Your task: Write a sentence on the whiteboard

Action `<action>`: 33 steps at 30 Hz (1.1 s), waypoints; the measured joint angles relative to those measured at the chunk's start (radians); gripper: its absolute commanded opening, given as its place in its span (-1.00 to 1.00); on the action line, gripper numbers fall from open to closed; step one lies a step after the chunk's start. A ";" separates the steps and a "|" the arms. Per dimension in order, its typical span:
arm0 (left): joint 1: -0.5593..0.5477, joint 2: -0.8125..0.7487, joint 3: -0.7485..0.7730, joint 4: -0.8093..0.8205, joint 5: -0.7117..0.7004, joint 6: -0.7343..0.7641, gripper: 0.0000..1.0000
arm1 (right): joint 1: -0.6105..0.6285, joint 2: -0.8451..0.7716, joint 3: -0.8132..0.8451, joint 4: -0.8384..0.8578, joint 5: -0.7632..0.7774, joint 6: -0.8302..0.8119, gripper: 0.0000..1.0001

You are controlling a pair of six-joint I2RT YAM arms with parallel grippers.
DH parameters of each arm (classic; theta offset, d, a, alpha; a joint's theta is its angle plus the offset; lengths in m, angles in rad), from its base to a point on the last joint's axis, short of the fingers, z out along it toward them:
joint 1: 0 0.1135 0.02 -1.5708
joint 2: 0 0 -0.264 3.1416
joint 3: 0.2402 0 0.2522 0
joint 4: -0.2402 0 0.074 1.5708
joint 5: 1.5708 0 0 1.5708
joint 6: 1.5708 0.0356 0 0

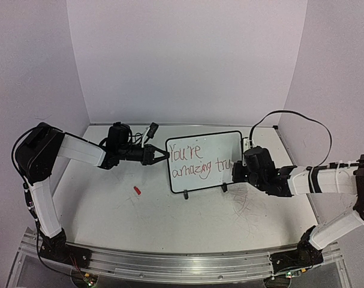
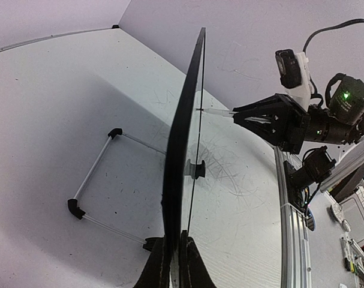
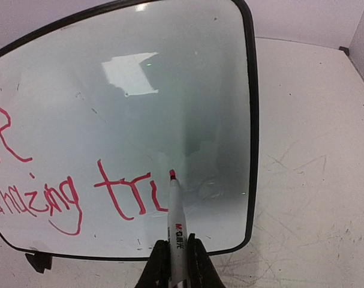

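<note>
The sentence (image 1: pixel 196 161) is thin, loopy red marker script in two lines, so far reading "You're amazing tru", on the glossy white face of the whiteboard (image 1: pixel 220 147). The board is a small rectangle with rounded corners and a slim black frame, standing upright at the centre of the overhead view on small black feet (image 1: pixel 186 193). The left fingers (image 2: pixel 158 264) are pinched shut on its left edge, seen edge-on in the left wrist view. The right fingers (image 3: pixel 161 267) are closed around a slender white marker (image 3: pixel 177 219), whose red tip meets the board just right of the "u". The matte grey-white tabletop (image 1: pixel 110 204) is scuffed with grey scribbles, and a small red object (image 1: pixel 137 190) lies on it at lower left of the board.
</note>
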 measured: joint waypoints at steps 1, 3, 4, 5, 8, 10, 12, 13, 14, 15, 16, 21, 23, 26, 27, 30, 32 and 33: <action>0.000 0.000 0.000 0.000 0.000 0.000 -1.00 | 0.000 -0.001 -0.007 0.000 -0.003 0.003 -1.00; 0.000 0.000 0.000 0.000 0.000 0.000 -1.00 | 0.000 -0.001 -0.025 -0.002 -0.013 0.010 -1.00; 0.000 0.000 0.000 0.000 0.000 0.000 -1.00 | 0.000 -0.001 -0.033 -0.003 -0.018 0.012 -1.00; 0.000 0.000 0.000 0.000 0.000 0.000 -1.00 | 0.000 -0.001 -0.038 -0.006 -0.022 0.014 -1.00; 0.000 0.000 0.000 0.000 0.000 0.000 -1.00 | 0.000 -0.001 -0.046 -0.005 -0.030 0.021 -1.00; 0.000 0.000 0.000 0.000 0.000 0.000 -1.00 | 0.000 -0.001 -0.051 -0.004 -0.032 0.024 -1.00; -0.001 0.000 0.000 0.000 0.000 0.000 -1.00 | 0.000 -0.002 -0.055 -0.006 -0.032 0.029 -1.00; -0.001 0.000 0.000 0.000 0.000 0.000 -1.00 | 0.000 -0.004 -0.056 -0.009 -0.031 0.030 -1.00; -0.001 0.000 0.000 0.000 0.000 0.000 -1.00 | 0.000 -0.010 -0.058 -0.014 -0.030 0.031 -1.00; -0.001 0.000 0.000 0.000 0.000 0.000 -1.00 | 0.000 -0.019 -0.059 -0.019 -0.029 0.031 -1.00; 0.000 0.000 0.000 -0.001 -0.001 0.000 -1.00 | 0.000 -0.031 -0.059 -0.025 -0.029 0.030 -1.00; 0.000 0.000 0.000 -0.006 -0.002 0.000 -1.00 | -0.002 -0.115 -0.059 -0.031 -0.031 0.022 -1.00; 0.000 0.000 0.000 -0.006 -0.002 0.000 -1.00 | -0.006 -0.125 -0.059 -0.025 -0.031 0.016 -1.00; 0.000 0.000 0.000 -0.006 -0.002 0.000 -1.00 | -0.011 -0.111 -0.056 -0.022 -0.031 0.010 -1.00; 0.000 0.000 0.000 -0.006 -0.002 0.000 -1.00 | -0.013 -0.102 -0.054 -0.022 -0.030 0.008 -1.00; 0.000 0.000 0.000 -0.006 -0.002 0.000 -1.00 | -0.018 -0.074 -0.029 -0.024 -0.024 0.003 -1.00; 0.000 0.000 0.001 -0.006 -0.002 0.000 -1.00 | -0.023 -0.064 -0.013 -0.022 -0.022 -0.002 -1.00; 0.000 0.000 0.001 -0.007 -0.002 0.000 -1.00 | -0.026 -0.061 -0.003 -0.019 -0.023 -0.006 -1.00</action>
